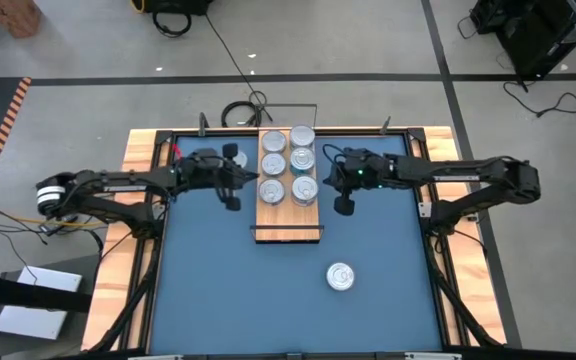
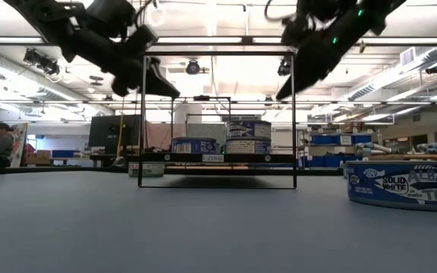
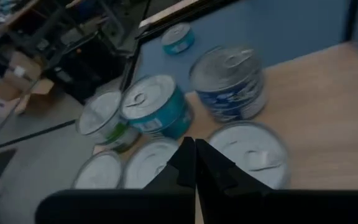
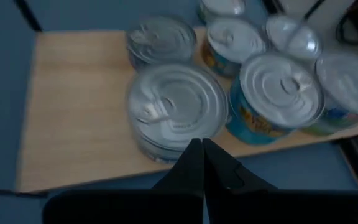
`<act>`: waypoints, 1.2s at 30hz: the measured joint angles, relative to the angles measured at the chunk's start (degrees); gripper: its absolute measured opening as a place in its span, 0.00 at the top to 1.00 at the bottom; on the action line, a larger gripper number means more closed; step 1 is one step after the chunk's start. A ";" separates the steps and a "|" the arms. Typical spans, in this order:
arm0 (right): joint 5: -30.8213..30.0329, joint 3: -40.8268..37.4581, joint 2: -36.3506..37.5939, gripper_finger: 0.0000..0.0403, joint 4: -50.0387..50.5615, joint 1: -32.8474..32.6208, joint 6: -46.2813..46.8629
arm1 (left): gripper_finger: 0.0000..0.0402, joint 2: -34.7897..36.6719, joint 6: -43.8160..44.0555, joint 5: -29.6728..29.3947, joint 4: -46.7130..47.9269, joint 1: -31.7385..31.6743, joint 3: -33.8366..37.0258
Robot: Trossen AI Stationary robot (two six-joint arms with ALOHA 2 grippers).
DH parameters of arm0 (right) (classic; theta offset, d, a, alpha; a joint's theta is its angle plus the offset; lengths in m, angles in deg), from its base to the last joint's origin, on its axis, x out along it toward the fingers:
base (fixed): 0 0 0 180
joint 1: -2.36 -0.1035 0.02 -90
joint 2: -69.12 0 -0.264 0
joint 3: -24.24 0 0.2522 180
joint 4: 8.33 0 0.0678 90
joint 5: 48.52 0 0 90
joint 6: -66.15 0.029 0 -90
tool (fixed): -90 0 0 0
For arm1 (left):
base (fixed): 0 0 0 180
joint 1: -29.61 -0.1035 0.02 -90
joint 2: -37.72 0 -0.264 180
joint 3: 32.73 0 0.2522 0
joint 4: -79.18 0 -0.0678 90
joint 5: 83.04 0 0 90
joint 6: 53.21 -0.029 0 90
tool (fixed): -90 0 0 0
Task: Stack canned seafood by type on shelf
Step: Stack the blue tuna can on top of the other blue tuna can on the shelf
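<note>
- Our left claw point(image 1: 232, 190) hangs above the table just off the left edge of the shelf point(image 1: 288, 222), clenched on nothing; both its fingers meet in its wrist view.
- Our right claw point(image 1: 345, 195) hangs just off the shelf's right edge, likewise clenched and empty.
- Tins, some of them stacked, crowd the far end of the shelf in two rows; the near end is bare wood.
- One tuna tin point(image 1: 340, 276) sits alone on the table toward the near edge, and another small tin point(image 1: 236, 155) lies by the far-left corner of the shelf.
- We judge the stacks as the risk: with both claws so close beside them, a sideways sweep could knock a top tin off.
- Reaching for the lone tin with fingers shut would only push it away.
</note>
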 joint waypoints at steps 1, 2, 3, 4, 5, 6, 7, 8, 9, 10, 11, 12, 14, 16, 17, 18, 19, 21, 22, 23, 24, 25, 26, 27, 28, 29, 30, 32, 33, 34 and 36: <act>-0.51 0.36 0.95 0.99 0.78 -0.69 0.00 | 0.99 1.00 0.61 0.81 0.87 -0.02 0.00; -1.27 0.49 1.93 0.99 1.53 -1.57 0.08 | 0.99 1.97 1.26 1.70 1.53 -0.02 0.05; -2.12 0.49 2.67 0.99 2.57 -2.64 0.37 | 0.99 2.68 2.15 2.55 1.44 0.06 0.33; -2.96 0.49 3.33 0.99 3.76 -3.86 0.90 | 0.99 3.36 2.79 3.69 0.69 0.18 0.83; -4.10 0.49 3.94 0.99 4.93 -5.35 1.71 | 0.99 4.00 3.12 4.47 -0.13 0.32 1.60; -5.41 0.49 4.34 0.99 6.06 -7.03 2.73 | 0.99 4.54 3.51 4.93 -1.11 0.55 2.60; -6.81 0.49 4.68 0.99 7.16 -8.97 3.86 | 0.99 4.93 4.00 5.05 -2.83 0.77 3.69; -8.20 0.49 4.94 0.99 8.17 -10.85 5.03 | 0.99 5.39 4.34 5.15 -4.53 0.83 4.74; -9.39 0.49 4.99 0.99 9.08 -12.80 6.39 | 0.99 5.96 5.04 5.33 -6.15 0.83 5.94; -10.30 0.49 5.00 0.99 9.94 -14.97 8.08 | 0.99 6.45 5.78 5.48 -7.75 0.78 6.88; -10.79 0.49 5.00 0.99 10.54 -16.98 9.90 | 0.99 7.01 6.29 5.59 -9.03 0.78 7.78; -11.13 0.49 5.00 0.99 11.16 -19.11 12.03 | 0.99 7.48 7.00 5.77 -9.83 0.78 8.71; -11.20 0.49 5.00 0.99 12.88 -23.27 16.58 | 0.99 8.12 8.36 6.06 -10.33 1.16 9.78; -11.21 0.46 5.00 0.99 15.09 -27.38 21.65 | 0.99 9.05 8.77 6.09 -10.32 1.90 10.50; -11.42 0.46 5.00 0.99 16.15 -29.60 24.37 | 0.99 9.55 8.79 6.08 -10.57 2.44 10.74; -11.61 0.46 5.00 0.99 17.33 -31.76 27.19 | 0.99 10.11 8.75 6.05 -10.75 3.04 10.93; -11.63 0.46 5.00 0.99 18.72 -33.80 30.20 | 0.99 10.66 8.71 6.07 -10.77 3.73 11.15; -11.67 0.46 4.39 0.99 21.24 -37.58 36.18 | 0.99 11.64 8.77 5.99 -10.50 5.07 11.21; -11.66 0.46 3.82 0.99 22.55 -39.30 39.04 | 0.99 12.13 8.76 5.83 -10.59 5.77 11.21; -11.66 0.46 2.95 0.99 23.71 -41.02 41.81 | 0.99 12.58 8.73 5.81 -10.66 6.51 11.21; -11.61 0.46 1.87 0.99 24.52 -42.47 44.14 | 0.99 12.94 8.67 5.74 -10.78 7.32 11.20; -11.51 0.44 0.69 0.99 25.04 -43.83 46.19 | 0.99 13.26 8.66 5.66 -10.69 8.12 11.19; -11.29 0.44 -0.59 0.99 25.49 -45.02 48.02 | 0.99 13.53 8.64 5.68 -10.52 8.86 11.19; -10.97 0.44 -1.94 0.99 25.78 -46.03 49.49 | 0.99 13.71 8.64 5.70 -10.61 9.73 11.19; -10.55 0.43 -3.27 0.99 25.91 -46.91 50.69 | 0.99 13.97 8.62 5.66 -10.66 10.55 11.19; -10.16 0.42 -4.56 0.99 25.89 -47.65 51.70 | 0.99 14.05 8.61 5.37 -10.67 11.37 11.19; -10.02 0.42 -5.80 0.99 25.83 -48.26 52.63 | 0.99 14.06 8.55 5.06 -10.73 12.20 11.19; -10.02 0.42 -8.00 0.99 25.80 -49.04 54.35 | 0.99 14.03 8.52 4.64 -10.46 13.78 11.19; -10.02 0.42 -8.98 0.99 25.54 -49.24 54.94 | 0.99 14.03 8.54 4.28 -10.49 14.67 11.19; -9.94 0.42 -9.95 0.99 25.08 -49.32 55.35 | 0.99 14.03 8.56 3.98 -10.57 15.58 11.19; -9.49 0.42 -11.69 0.99 24.41 -49.32 55.57 | 0.99 14.03 8.54 3.30 -10.56 17.33 11.19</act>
